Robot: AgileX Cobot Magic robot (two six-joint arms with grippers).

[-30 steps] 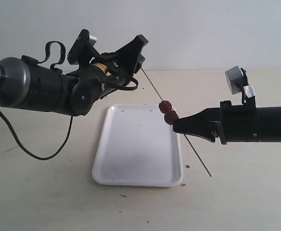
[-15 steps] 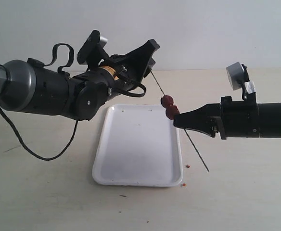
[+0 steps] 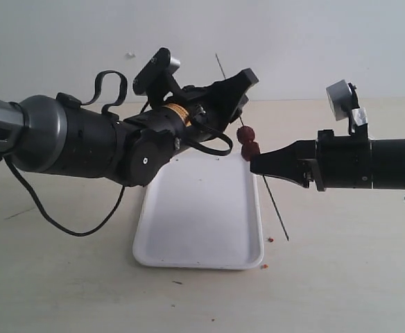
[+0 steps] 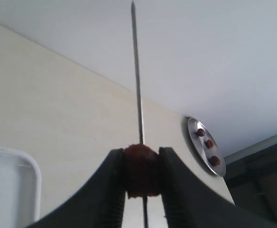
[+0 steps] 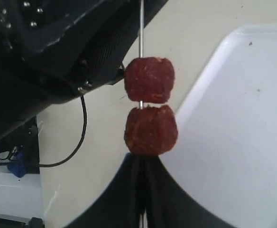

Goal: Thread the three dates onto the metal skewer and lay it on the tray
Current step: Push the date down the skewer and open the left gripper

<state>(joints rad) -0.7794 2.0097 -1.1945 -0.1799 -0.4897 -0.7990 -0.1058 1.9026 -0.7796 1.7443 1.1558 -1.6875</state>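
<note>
The metal skewer [image 3: 274, 210] slants steeply over the right rim of the white tray [image 3: 188, 236], with its tip up near the wall. Two dates [image 3: 245, 133] [image 3: 250, 148] sit threaded on it, one against the other. Just below them my right gripper [image 3: 255, 164] is shut on the rod; its wrist view shows both dates [image 5: 149, 80] [image 5: 151, 129] above the right gripper [image 5: 141, 164]. My left gripper [image 4: 141, 159] is shut on a third date [image 4: 141, 175], and the skewer [image 4: 137, 85] runs through it. In the exterior view the left gripper [image 3: 239, 97] hides that date.
Reddish crumbs [image 3: 270, 239] lie on the table by the tray's right front corner. A black cable [image 3: 64, 225] loops under the left arm. A round silver plate lies on the table; the left wrist view shows the plate [image 4: 195, 140] with three small reddish dates.
My left arm has moved right, sliding down the skewer toward the two dates, so the tip now sticks out beyond it. The skewer stands steeper. My right gripper has barely moved.
</note>
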